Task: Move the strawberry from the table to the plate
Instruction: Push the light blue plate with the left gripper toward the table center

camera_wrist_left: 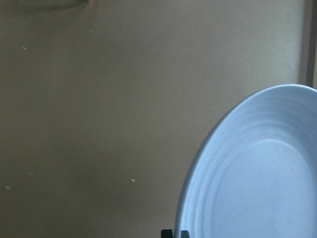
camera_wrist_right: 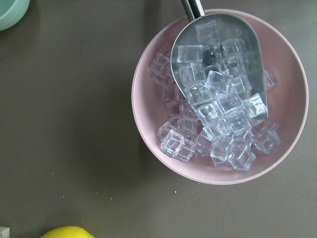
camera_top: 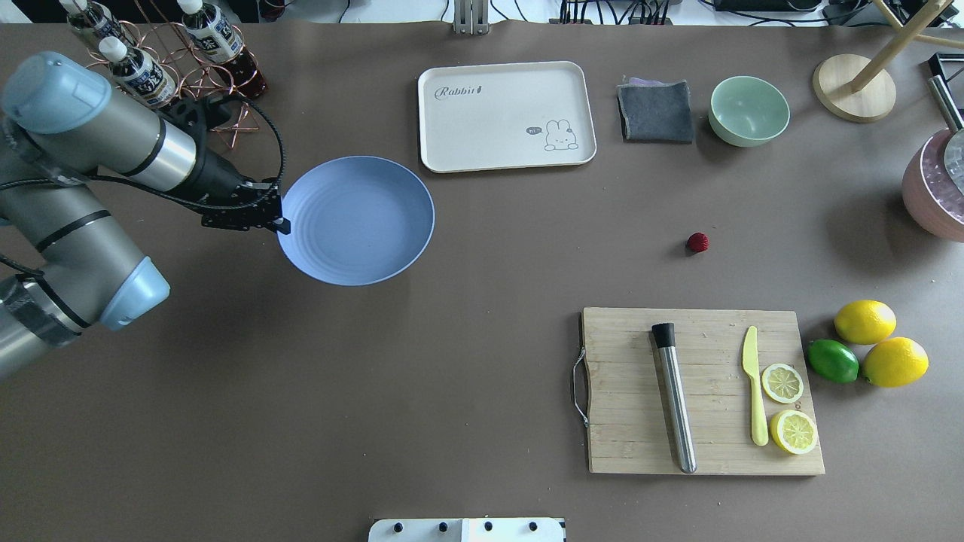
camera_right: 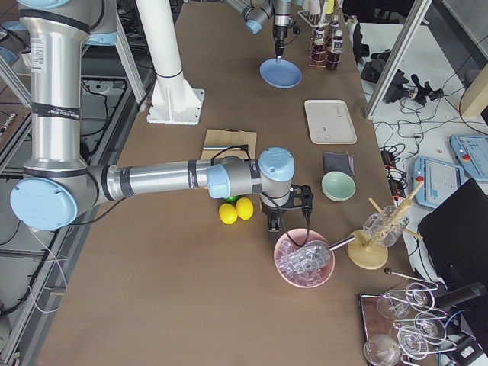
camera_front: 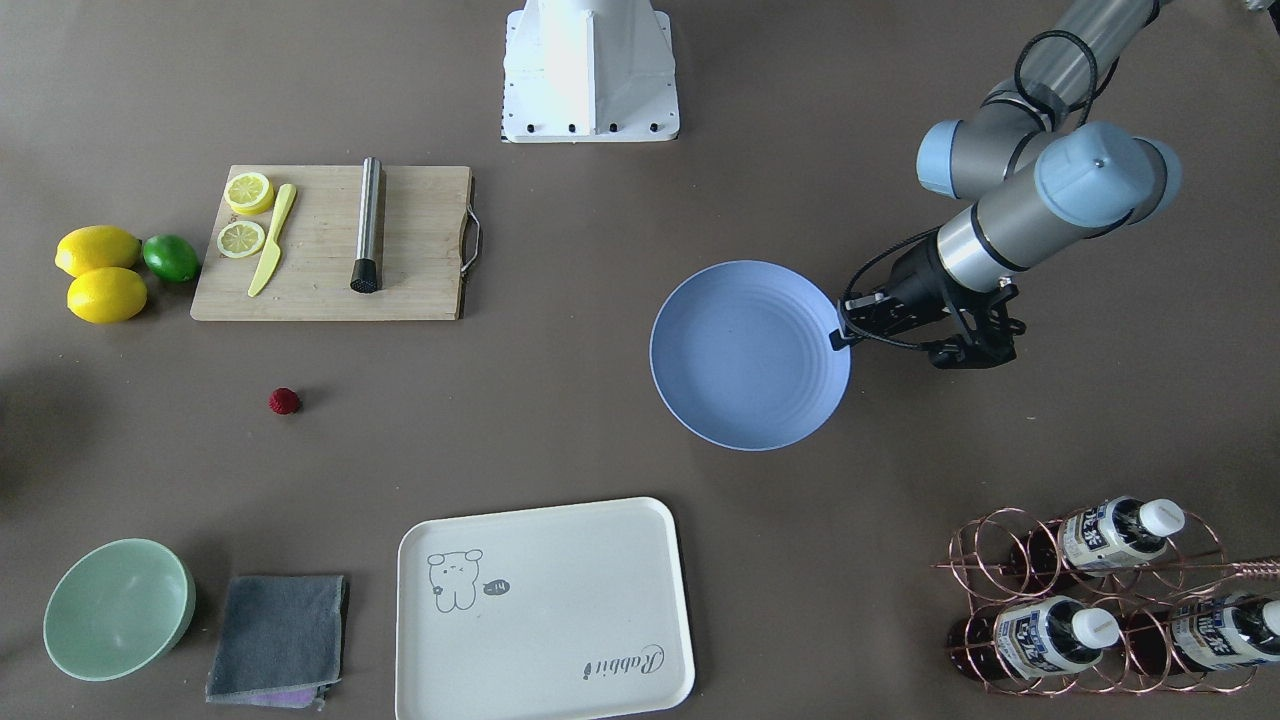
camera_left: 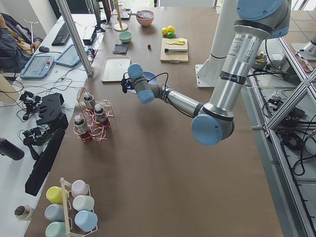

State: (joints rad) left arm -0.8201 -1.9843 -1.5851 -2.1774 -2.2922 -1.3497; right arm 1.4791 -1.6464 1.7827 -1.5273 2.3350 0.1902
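The left fingers (camera_wrist_left: 167, 233) are closed to a thin gap on the rim of the blue plate (camera_top: 361, 226), at its edge on the robot's left side. The right fingers (camera_right: 273, 230) hang over a pink bowl (camera_wrist_right: 143, 99) holding ice cubes and a metal scoop, and they are wide apart. The strawberry (camera_top: 697, 242) lies alone on the bare worktop (camera_top: 452, 324), between the wooden cutting board (camera_top: 625, 421) and the grey cloth (camera_top: 655, 113), well apart from the plate and from both arms.
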